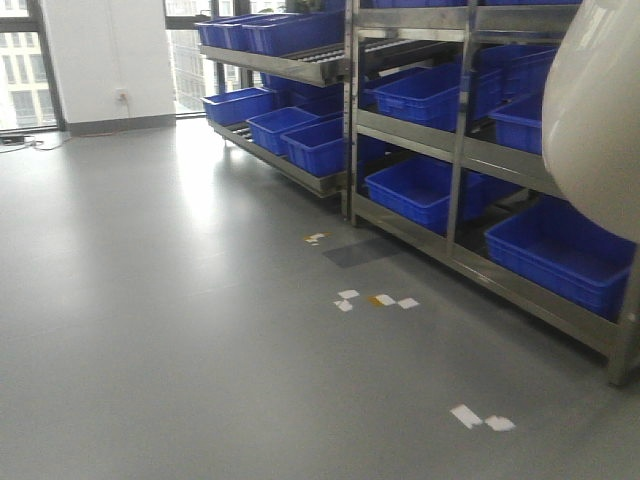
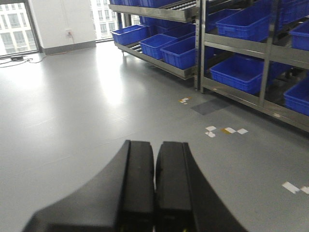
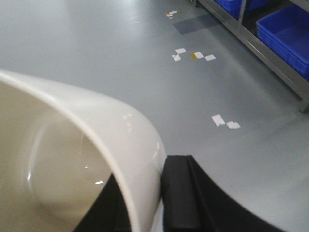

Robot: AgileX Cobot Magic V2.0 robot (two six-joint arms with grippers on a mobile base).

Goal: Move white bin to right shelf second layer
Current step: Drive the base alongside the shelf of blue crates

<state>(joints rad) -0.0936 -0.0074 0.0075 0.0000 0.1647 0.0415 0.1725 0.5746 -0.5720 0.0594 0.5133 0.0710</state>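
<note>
The white bin [image 3: 72, 159] is a glossy cream tub that fills the lower left of the right wrist view. It also bulges in at the right edge of the front view [image 1: 595, 120], held in the air. My right gripper [image 3: 145, 170] is shut on its wall, one black finger [image 3: 177, 193] outside and the other inside the tub. In the left wrist view my left gripper [image 2: 155, 147] is shut on nothing above the floor. The right shelf's second layer [image 1: 420, 135] is the middle steel level of the nearer rack, carrying blue crates [image 1: 430, 95].
Two steel racks [image 1: 300, 65] with several blue crates line the right side, and low crates [image 1: 560, 250] sit on the bottom level. Tape marks [image 1: 375, 300] dot the grey floor. Windows and a white wall stand at the back left.
</note>
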